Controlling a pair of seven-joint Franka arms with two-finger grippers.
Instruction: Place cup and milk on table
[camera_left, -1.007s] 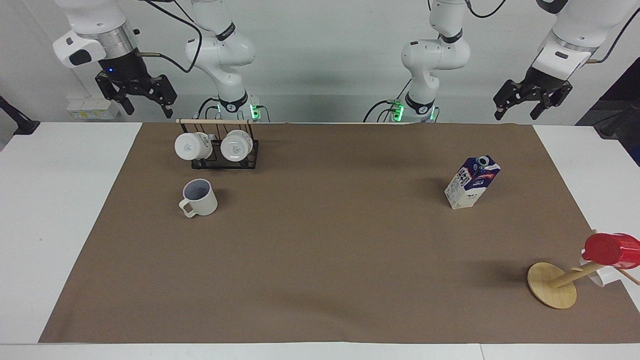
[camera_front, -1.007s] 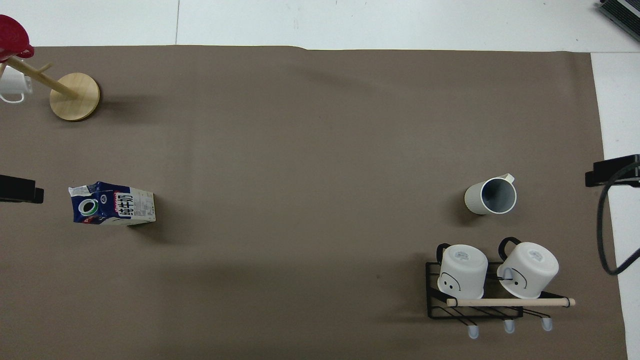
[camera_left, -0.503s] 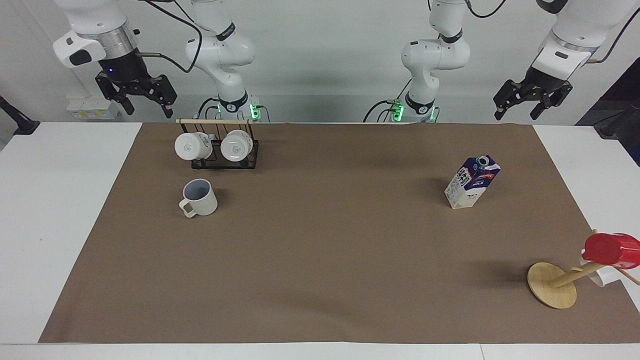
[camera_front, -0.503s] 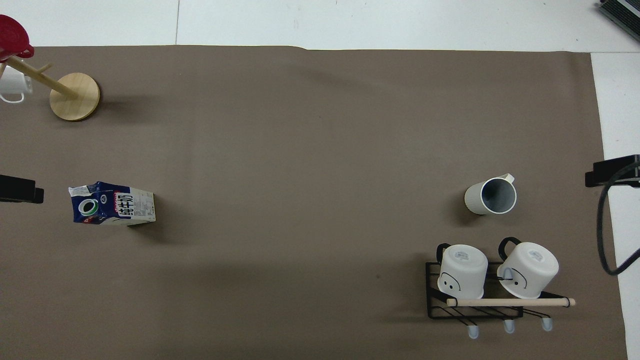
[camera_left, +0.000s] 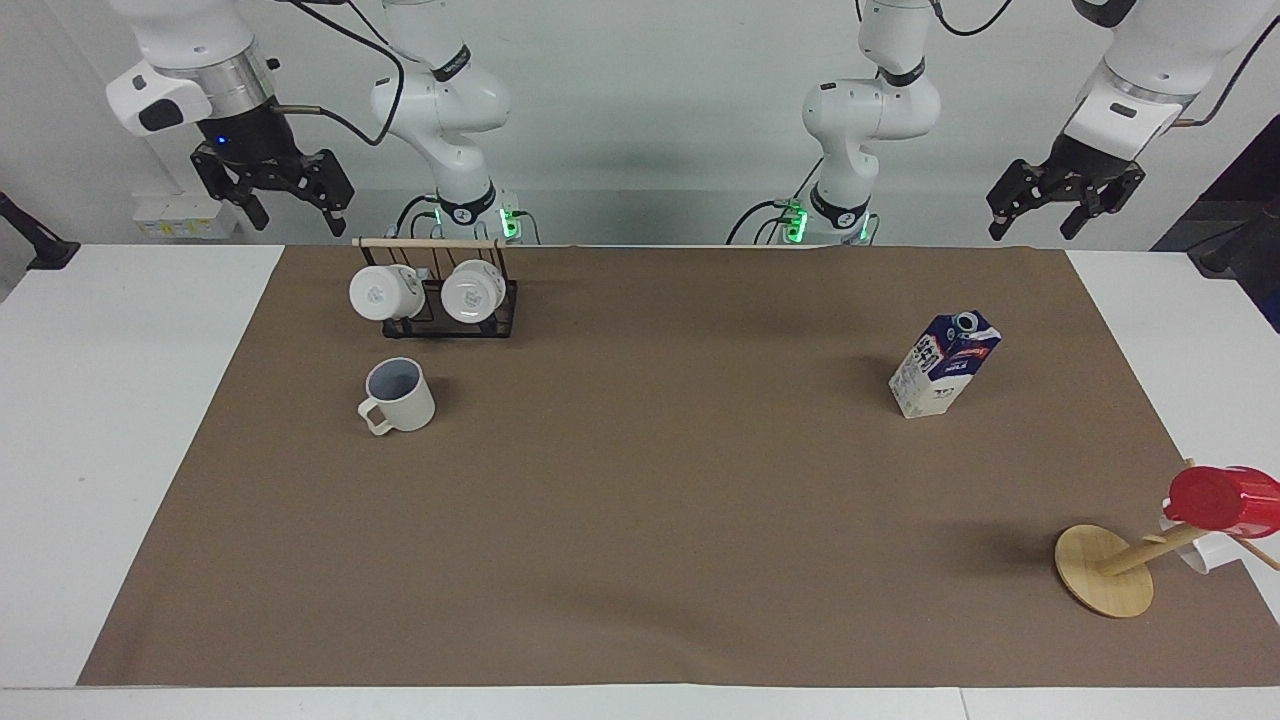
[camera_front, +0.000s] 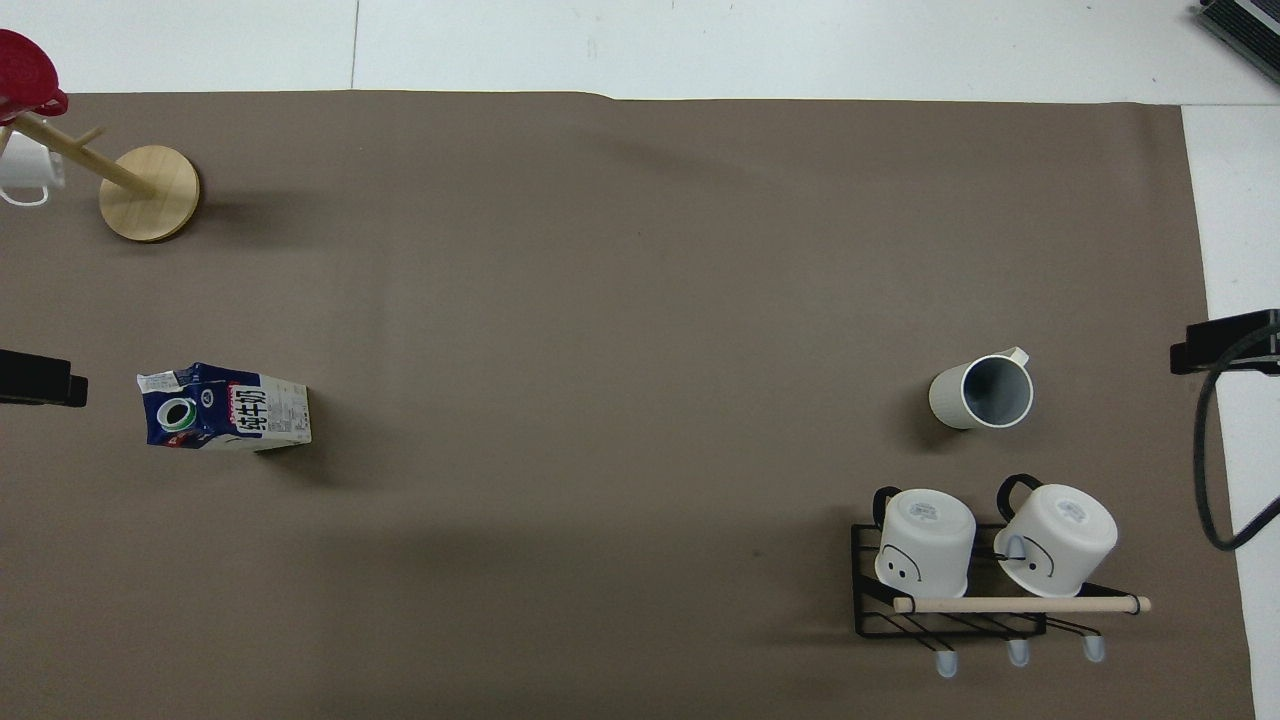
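Observation:
The cream-white cup (camera_left: 400, 394) stands upright on the brown mat (camera_left: 650, 480) of the table (camera_left: 120, 400), toward the right arm's end; it also shows in the overhead view (camera_front: 981, 392). The milk (camera_left: 944, 364) carton stands upright on the mat toward the left arm's end, and also shows in the overhead view (camera_front: 226, 407). My right gripper (camera_left: 293, 212) hangs open and empty, high above the table's edge by the robots. My left gripper (camera_left: 1033, 228) hangs open and empty, high above the same edge at its own end. Both arms wait.
A black wire rack (camera_left: 435, 290) with two white printed mugs stands nearer to the robots than the cup. A wooden mug tree (camera_left: 1105, 570) with a red cup (camera_left: 1222, 500) and a white mug stands at the left arm's end, farther from the robots than the milk.
The right gripper has not moved. The cup, the milk and the left gripper have not moved.

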